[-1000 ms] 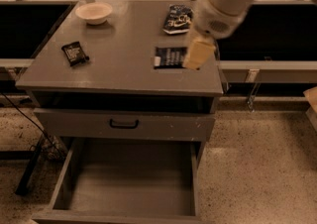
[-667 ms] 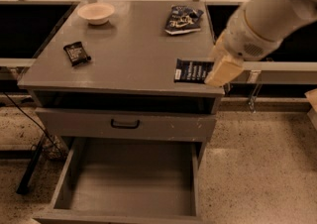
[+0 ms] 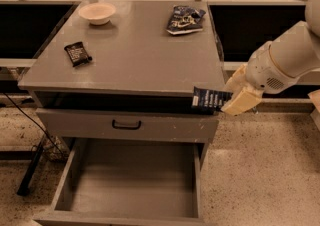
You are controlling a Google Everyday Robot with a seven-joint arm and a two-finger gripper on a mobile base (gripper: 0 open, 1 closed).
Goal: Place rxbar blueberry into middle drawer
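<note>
The rxbar blueberry (image 3: 209, 99) is a dark navy bar with white text, held flat at the cabinet's front right corner, just below the level of the top. My gripper (image 3: 231, 101) is shut on its right end, with the cream fingers (image 3: 241, 101) reaching in from the right. The middle drawer (image 3: 135, 182) is pulled open below, a grey box with a bare floor. The bar is above and to the right of the drawer's right wall.
On the cabinet top (image 3: 135, 55) lie a white bowl (image 3: 97, 12), a black wrapper bar (image 3: 77, 53) and a wrinkly blue snack bag (image 3: 185, 20). A shut drawer front with a black handle (image 3: 126, 125) sits above the open drawer. A black cable and stand (image 3: 31, 167) lie on the floor at left.
My gripper has carried the bar off the cabinet top, moving right and toward the front edge, then lower, to the front right corner.
</note>
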